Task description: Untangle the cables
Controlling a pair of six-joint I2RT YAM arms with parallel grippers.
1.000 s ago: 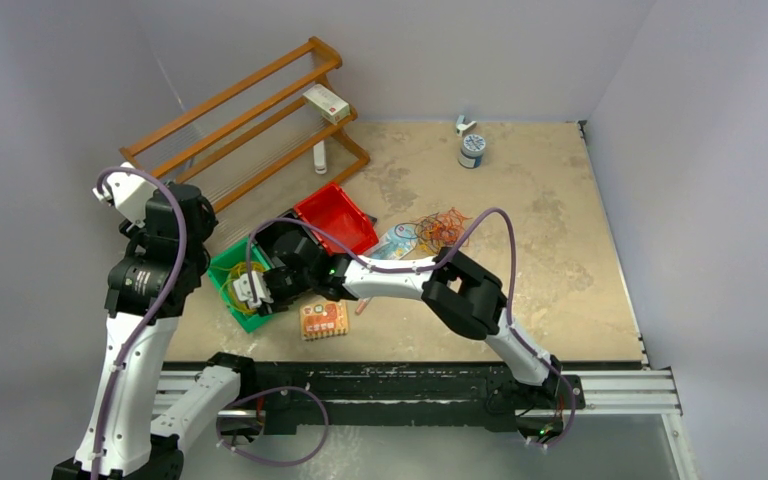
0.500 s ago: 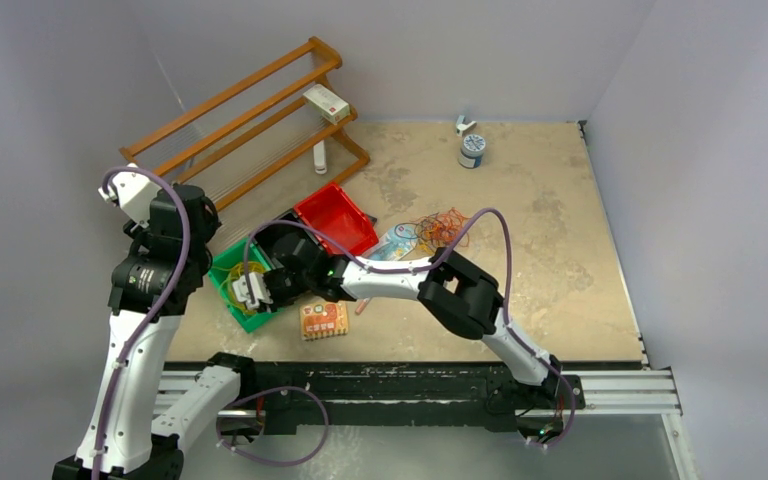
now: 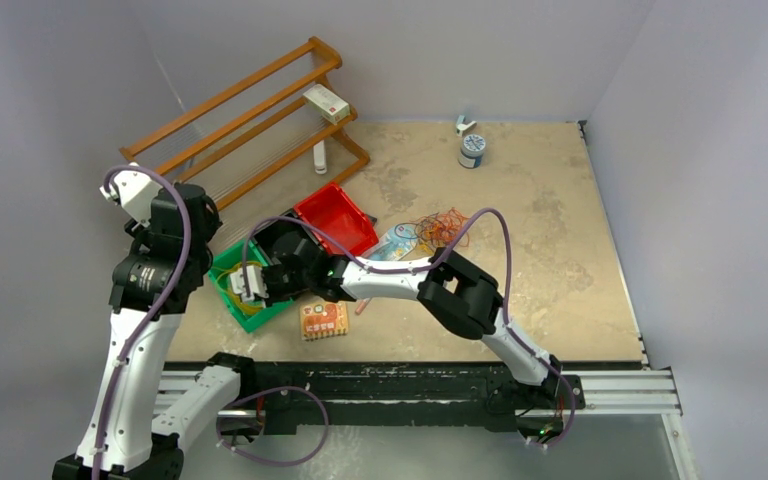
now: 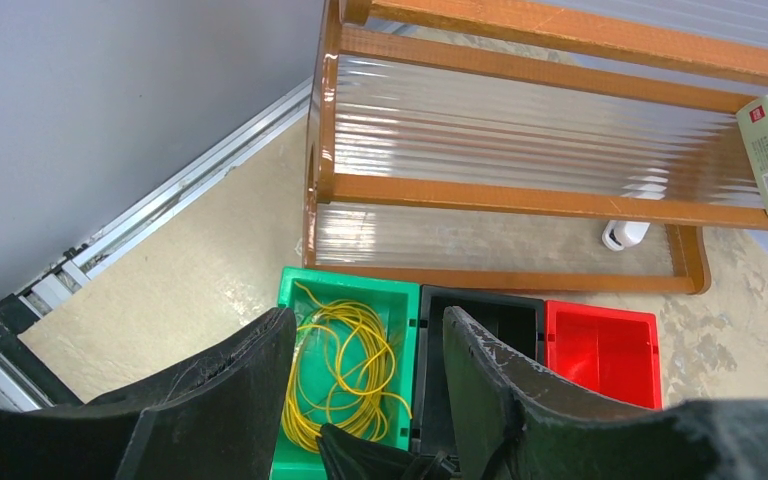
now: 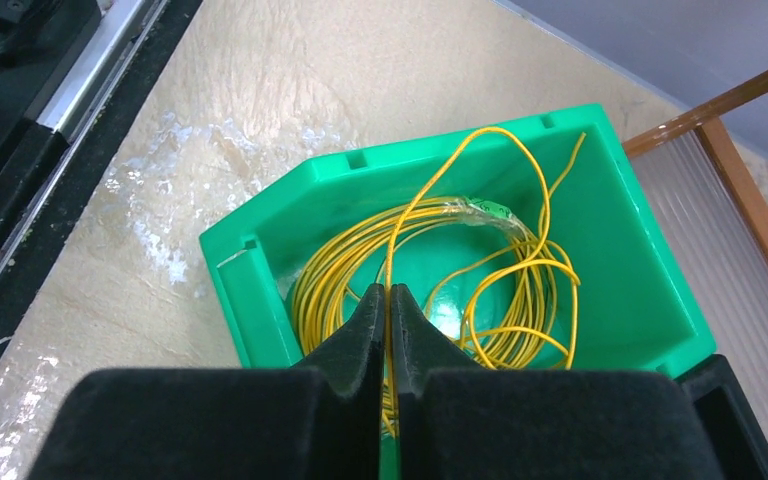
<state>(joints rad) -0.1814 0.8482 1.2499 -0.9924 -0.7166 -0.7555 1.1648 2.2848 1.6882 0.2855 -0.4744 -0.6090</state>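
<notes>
- A robot lab's test cell: a left arm (image 3: 135, 330) and a right arm (image 3: 460, 295) stand bolted to a metal rail (image 3: 610, 385) at the table's edge.
- Bare grey walls (image 3: 560, 50) box in the worn beige table (image 3: 560, 250).
- Staged props: a wooden rack (image 3: 250, 120), a red bin (image 3: 335, 220), and a green bin (image 5: 620, 250) holding a yellow cable (image 5: 520, 270).

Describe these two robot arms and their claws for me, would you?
The left arm and right arm match: white tubular links between chunky black joints, with a purple hose looping along each. The left claw and right claw each have two matte black wedge-shaped fingers.
</notes>
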